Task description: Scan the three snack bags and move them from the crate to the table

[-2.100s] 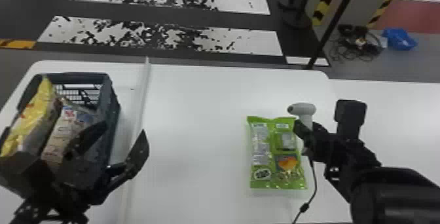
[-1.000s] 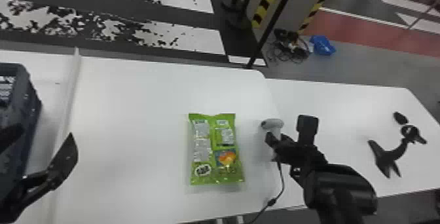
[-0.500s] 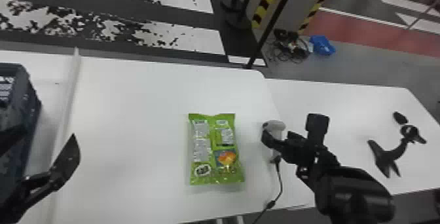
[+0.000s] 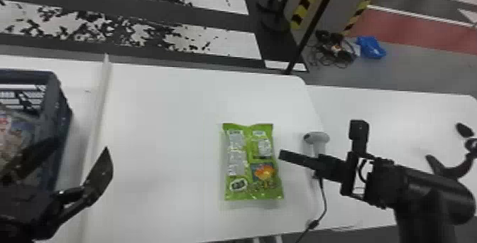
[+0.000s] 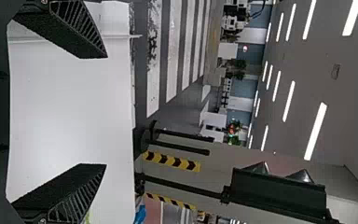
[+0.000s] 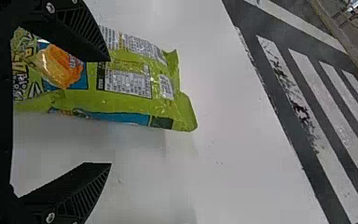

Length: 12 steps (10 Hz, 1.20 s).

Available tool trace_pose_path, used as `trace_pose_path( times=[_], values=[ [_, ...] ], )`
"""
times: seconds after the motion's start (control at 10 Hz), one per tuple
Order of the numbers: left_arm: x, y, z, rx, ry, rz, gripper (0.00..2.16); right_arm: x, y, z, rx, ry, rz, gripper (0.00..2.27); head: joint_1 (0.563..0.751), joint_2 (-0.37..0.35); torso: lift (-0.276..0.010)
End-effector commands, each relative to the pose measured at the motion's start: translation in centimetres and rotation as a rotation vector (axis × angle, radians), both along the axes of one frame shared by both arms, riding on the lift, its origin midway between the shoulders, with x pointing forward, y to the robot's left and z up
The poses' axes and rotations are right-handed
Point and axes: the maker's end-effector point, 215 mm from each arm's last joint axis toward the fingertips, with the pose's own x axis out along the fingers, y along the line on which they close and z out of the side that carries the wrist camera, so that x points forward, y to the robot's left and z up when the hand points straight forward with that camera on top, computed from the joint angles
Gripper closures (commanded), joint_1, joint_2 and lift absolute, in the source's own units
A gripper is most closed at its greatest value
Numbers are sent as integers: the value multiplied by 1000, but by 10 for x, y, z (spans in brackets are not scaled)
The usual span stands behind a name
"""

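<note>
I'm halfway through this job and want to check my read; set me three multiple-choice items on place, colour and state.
1. Where is the green snack bag?
A. On the floor
B. On the table, left of the scanner
C. On top of the scanner

2. What colour is the crate?
A. Red
B. Yellow
C. Dark blue-grey

3. How do the right gripper's fingers stand?
A. Apart
B. Shut on the green snack bag
C. Shut on each other

1: B, the head view shows it lying there.
2: C, its side wall and rim show it at the head view's left edge.
3: A, the right wrist view shows a wide gap between the fingertips.
</note>
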Motion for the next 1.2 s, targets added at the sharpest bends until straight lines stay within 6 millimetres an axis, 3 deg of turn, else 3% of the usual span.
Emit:
trace_pose_path(
  times=[0.0, 0.1, 0.5, 0.6, 0.7, 0.8, 1.1],
  values=[
    [-1, 2, -1, 3, 1, 2, 29, 1, 13, -7, 59, 35, 24, 93, 695, -255, -62],
    [-1, 2, -1, 3, 1, 2, 29, 5, 23, -9, 120, 31, 40, 97, 695, -240, -62],
    [-2, -1, 0, -1, 1, -4, 29, 17, 49, -36, 29, -17, 148, 97, 695, -200, -62],
    [-2, -1, 0, -1, 1, -4, 29, 19, 57, -45, -5, -28, 185, 255, 695, -190, -62],
    [-2, -1, -1, 0, 3, -4, 29, 19, 64, -51, -15, -23, 213, 1612, 695, -179, -62],
    [-2, 0, -1, 1, 2, -2, 29, 19, 67, -51, -5, -22, 222, 2169, 695, -165, -62],
    [-2, 3, -2, 3, 1, 4, 29, 23, 70, -12, 89, -98, 185, 2165, 695, -149, -62]
  ],
)
